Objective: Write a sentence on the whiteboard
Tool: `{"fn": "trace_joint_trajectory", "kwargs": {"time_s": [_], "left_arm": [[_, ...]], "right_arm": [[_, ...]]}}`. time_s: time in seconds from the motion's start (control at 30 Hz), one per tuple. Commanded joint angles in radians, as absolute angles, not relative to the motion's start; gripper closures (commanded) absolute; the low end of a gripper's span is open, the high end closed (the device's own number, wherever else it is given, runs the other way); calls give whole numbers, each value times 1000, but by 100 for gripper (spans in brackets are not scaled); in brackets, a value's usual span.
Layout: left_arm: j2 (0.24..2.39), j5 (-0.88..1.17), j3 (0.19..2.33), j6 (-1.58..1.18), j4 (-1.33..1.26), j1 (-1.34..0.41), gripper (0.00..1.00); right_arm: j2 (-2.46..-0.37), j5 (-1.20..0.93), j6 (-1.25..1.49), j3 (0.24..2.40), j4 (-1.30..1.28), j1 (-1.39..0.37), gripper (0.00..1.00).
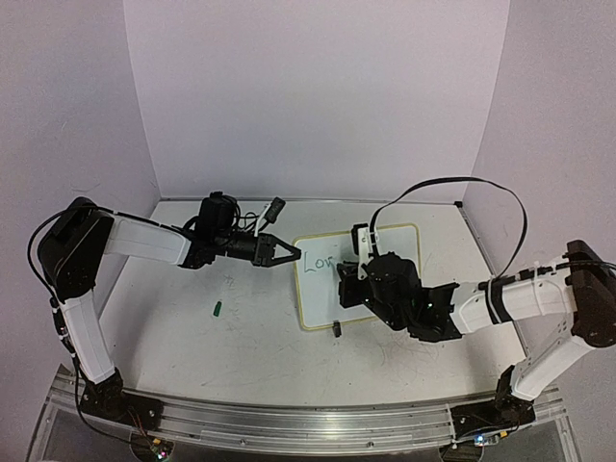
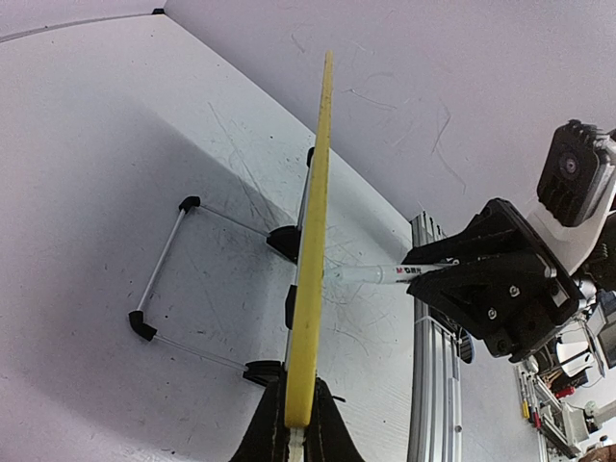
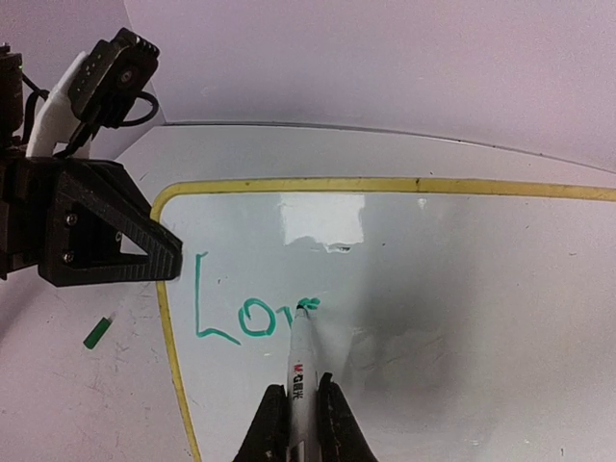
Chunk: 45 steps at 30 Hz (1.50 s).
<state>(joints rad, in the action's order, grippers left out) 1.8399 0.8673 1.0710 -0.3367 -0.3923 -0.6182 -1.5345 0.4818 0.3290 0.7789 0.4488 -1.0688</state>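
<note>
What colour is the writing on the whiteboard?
Green writing on the yellow-framed whiteboard; right wrist view shows it best.

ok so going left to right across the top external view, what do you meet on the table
small green piece → left gripper → whiteboard, whose left edge that gripper clamps → right forearm. The right gripper and its marker overlap the board, so they are left out.

From above, the right gripper (image 1: 343, 286) covers the middle of the board (image 1: 316, 306), hiding the marker (image 3: 300, 358). The right wrist view cuts off the board's right and lower parts and the marker's barrel; its label is partly readable. The left wrist view shows the board edge-on, face unseen.
</note>
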Motion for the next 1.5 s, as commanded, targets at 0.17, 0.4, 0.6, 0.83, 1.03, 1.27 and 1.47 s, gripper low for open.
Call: {"fn": "trace_joint_trajectory", "kwargs": {"time_s": [0.17,0.4,0.6,0.83,1.03,1.27,1.47], "left_arm": [[1821,899,1063,-322,-410,-635,100],[1822,901,1065,-324,-410,-635,100],[1819,900,1062,-323,-410,-635,100],[1818,900,1062,-322,-409,-635,100],[1816,899,1062,-321,-410,-635,100],[1818,899,1062,-321,-410,-635,100],[1818,899,1061,-321,-410,-636,100]], "right_arm": [[-1467,493,370,760,399,-1092,100],[-1442,498,365,758,406,-1083,100],[-1476,498,356,764,440,-1072,100],[-1493,486,344,774,464,-1056,100],[-1511,476,338,779,471,-1053,100],[-1500,497,359,750,470,-1053,100],[-1488,549,391,742,455,-1047,100]]}}
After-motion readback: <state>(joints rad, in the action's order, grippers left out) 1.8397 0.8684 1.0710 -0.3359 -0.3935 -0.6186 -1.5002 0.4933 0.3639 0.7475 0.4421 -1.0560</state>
